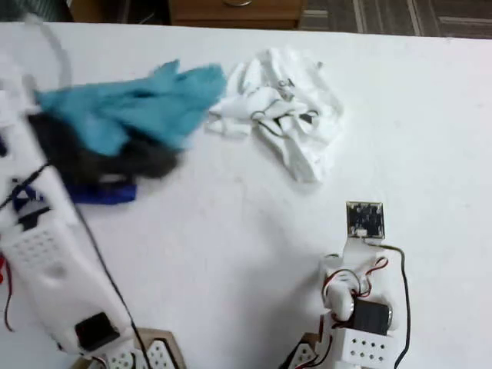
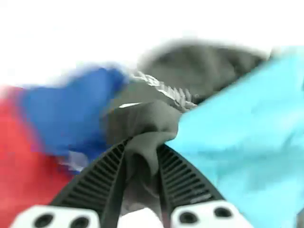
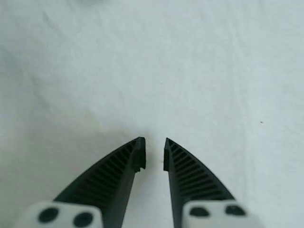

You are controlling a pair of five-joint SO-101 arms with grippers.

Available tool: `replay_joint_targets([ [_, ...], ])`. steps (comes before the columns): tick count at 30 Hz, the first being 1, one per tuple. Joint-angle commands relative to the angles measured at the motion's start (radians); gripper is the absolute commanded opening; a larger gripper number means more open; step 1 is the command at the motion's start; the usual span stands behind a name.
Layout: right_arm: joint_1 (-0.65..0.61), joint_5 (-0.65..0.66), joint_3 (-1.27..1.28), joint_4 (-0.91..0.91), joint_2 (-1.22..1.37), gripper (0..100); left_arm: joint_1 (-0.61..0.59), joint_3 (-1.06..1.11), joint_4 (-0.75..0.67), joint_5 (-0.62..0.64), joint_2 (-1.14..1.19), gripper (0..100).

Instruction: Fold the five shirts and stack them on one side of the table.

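Left jaws, we see, clench the grey shirt (image 2: 148, 119); our right jaws hang slightly parted over the bench (image 3: 152, 57).

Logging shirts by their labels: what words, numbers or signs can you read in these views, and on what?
None can be read.
Dark marks on the white shirt: too blurred to read.
The grey shirt in the left hand: no print shows.

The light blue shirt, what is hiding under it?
Under the light blue shirt lies a dark grey shirt, pinched by the left gripper. A dark blue shirt pokes out beside it, with red cloth next to that. How far they reach underneath is covered.
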Motion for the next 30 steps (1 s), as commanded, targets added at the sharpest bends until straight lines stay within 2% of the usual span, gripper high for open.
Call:
replay_joint_targets([
  [1, 0.012, -0.008, 0.008, 0.004, -0.016, 7.4, -0.167, -0.311, 0.014, -0.011, -0.051, 3],
  [7, 0.012, -0.008, 0.008, 0.004, -0.016, 7.4, -0.347, -0.275, 0.006, -0.066, -0.109, 3],
  [13, 0.010, -0.011, 0.008, 0.004, -0.016, 7.4, -0.466, -0.257, 0.005, -0.072, -0.104, 3],
  [16, 0.010, -0.009, 0.008, 0.002, -0.016, 7.6, -0.525, -0.179, 0.003, -0.075, -0.103, 3],
  [19, 0.010, -0.011, 0.008, -0.002, -0.016, 7.7, -0.548, -0.030, -0.018, -0.087, -0.057, 3],
  [22, 0.013, -0.006, 0.008, -0.041, -0.016, 7.7, -0.543, 0.125, -0.063, -0.160, 0.035, 3],
  [26, 0.008, -0.005, 0.008, -0.077, -0.016, 7.9, -0.543, 0.243, -0.124, -0.189, 0.181, 3],
  [30, 0.013, -0.003, 0.003, -0.074, -0.016, 15.9, -0.540, 0.222, -0.060, -0.230, 0.287, 15],
])
